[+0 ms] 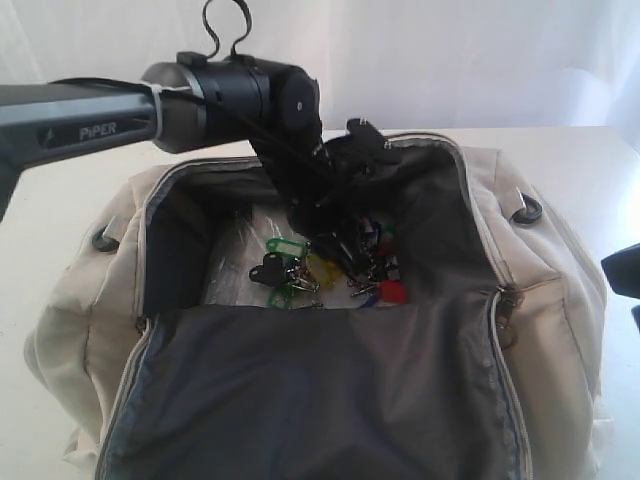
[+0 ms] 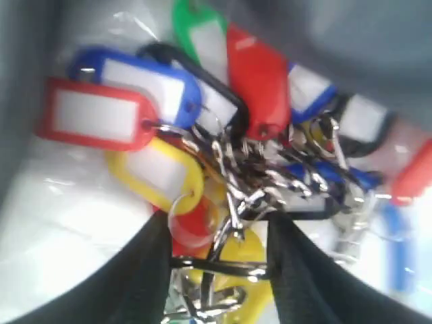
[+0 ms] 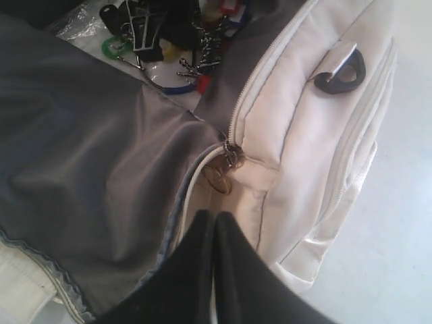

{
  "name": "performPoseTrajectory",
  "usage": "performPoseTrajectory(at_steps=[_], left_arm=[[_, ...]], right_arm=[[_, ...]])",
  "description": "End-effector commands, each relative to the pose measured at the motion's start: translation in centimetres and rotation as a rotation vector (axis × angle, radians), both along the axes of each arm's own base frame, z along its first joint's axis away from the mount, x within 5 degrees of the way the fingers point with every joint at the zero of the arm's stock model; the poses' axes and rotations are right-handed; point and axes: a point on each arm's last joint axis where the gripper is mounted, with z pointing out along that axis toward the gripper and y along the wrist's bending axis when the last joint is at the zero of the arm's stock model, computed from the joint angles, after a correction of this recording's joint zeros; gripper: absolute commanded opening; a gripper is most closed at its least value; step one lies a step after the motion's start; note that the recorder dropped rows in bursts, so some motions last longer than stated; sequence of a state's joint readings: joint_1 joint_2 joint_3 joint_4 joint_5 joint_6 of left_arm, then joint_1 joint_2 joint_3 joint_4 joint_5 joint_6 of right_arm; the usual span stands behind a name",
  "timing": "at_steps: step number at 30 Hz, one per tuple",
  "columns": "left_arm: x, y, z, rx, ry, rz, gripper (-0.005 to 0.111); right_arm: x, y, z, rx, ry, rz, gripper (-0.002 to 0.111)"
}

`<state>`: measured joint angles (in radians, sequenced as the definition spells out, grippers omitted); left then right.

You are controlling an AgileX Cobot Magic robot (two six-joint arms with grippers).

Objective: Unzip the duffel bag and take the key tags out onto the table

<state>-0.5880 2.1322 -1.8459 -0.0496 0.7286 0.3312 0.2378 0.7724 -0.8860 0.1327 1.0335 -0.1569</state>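
The beige duffel bag [image 1: 530, 270] lies unzipped on the white table [image 1: 40, 200], its flap folded forward with the dark lining [image 1: 320, 390] showing. The key tags [image 1: 335, 268] lie on clear plastic at the bag's bottom: red, blue, yellow and green tags [image 2: 162, 101] on metal rings. My left gripper [image 1: 335, 240] reaches down into the bag. Its jaws [image 2: 219, 226] are closing on the key tags, with a metal ring and a yellow tag between the two fingers. My right gripper [image 3: 214, 214] hangs shut and empty above the bag's side [image 3: 304, 135], near the zipper pull [image 3: 229, 156].
Dark D-rings sit on the bag's ends [image 1: 527, 208] [image 1: 104, 238] [image 3: 341, 73]. A brass ring [image 3: 217, 181] hangs by the zipper end. Bare table [image 3: 398, 223] runs beside the bag. A dark part of the right arm [image 1: 622, 272] shows at the exterior view's right edge.
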Motion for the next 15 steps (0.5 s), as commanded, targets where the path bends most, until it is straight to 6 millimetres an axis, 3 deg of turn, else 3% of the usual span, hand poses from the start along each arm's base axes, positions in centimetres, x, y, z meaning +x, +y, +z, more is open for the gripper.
performPoseTrajectory(at_steps=[1,5,15], left_arm=[[-1.0,0.2,6.1,-0.074,-0.091,-0.01,0.0],[-1.7,0.6,8.5,-0.091,-0.118,-0.018,0.0],[-3.0,1.4,11.0,-0.081,-0.127,-0.052,0.0]], right_arm=[[0.0,0.0,0.1,0.002,-0.019,-0.002,0.0],[0.0,0.0,0.1,0.002,-0.019,-0.002,0.0],[0.0,0.0,0.1,0.005,-0.017,-0.006,0.0]])
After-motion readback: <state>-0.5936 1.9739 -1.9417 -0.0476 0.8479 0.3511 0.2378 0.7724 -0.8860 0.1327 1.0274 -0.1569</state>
